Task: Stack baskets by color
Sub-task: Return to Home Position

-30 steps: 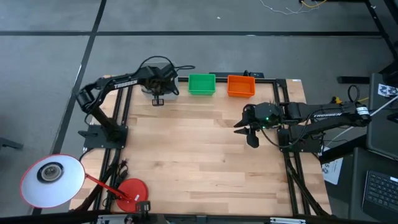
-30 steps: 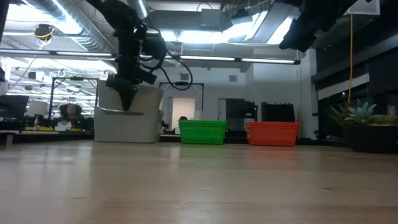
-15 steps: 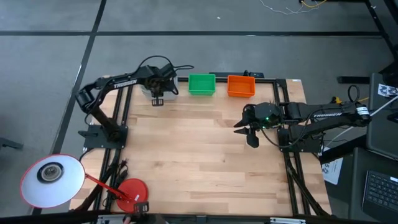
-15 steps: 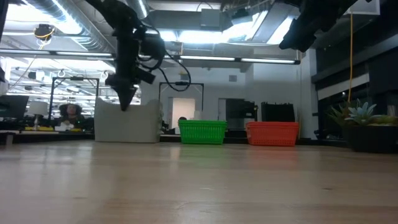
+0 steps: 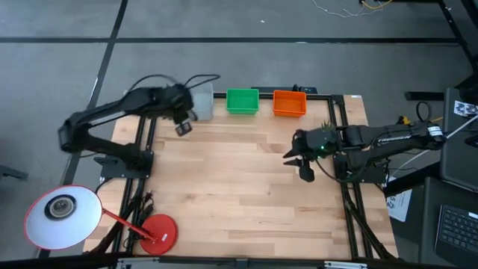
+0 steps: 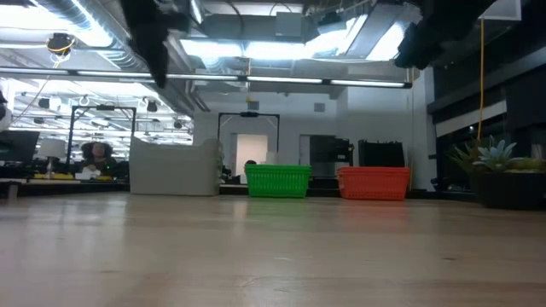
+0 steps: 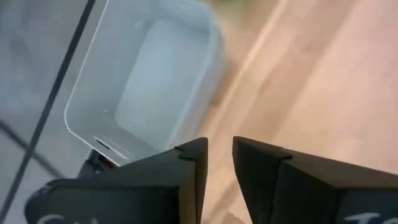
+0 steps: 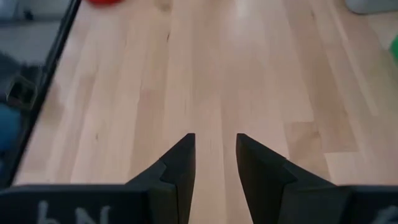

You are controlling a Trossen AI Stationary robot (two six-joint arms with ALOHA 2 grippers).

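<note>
A light grey basket [image 5: 202, 99] rests on its base at the table's far left edge, and in the low view the grey basket [image 6: 175, 167] rises higher than the other two. To its right stand a green basket [image 5: 243, 101] and an orange basket [image 5: 290, 102], also seen as the green basket [image 6: 278, 181] and orange basket [image 6: 374, 182] in the low view. My left gripper [image 5: 183, 125] hangs open and empty above the table, just near of the grey basket [image 7: 146, 81]. My right gripper [image 5: 297, 163] stays open and empty over the table's right side.
A red disc [image 5: 158, 230] and a round white disc [image 5: 62, 217] lie at the near left corner. A potted plant [image 6: 499, 175] stands at the right edge. Bare wooden tabletop [image 5: 239, 187] spans the middle.
My left gripper has risen from the grey basket's rim and drawn back toward the table's left and near side, rolling its wrist. The grey basket that stood higher under it one second ago now sits lower and level. My right arm has moved slightly.
</note>
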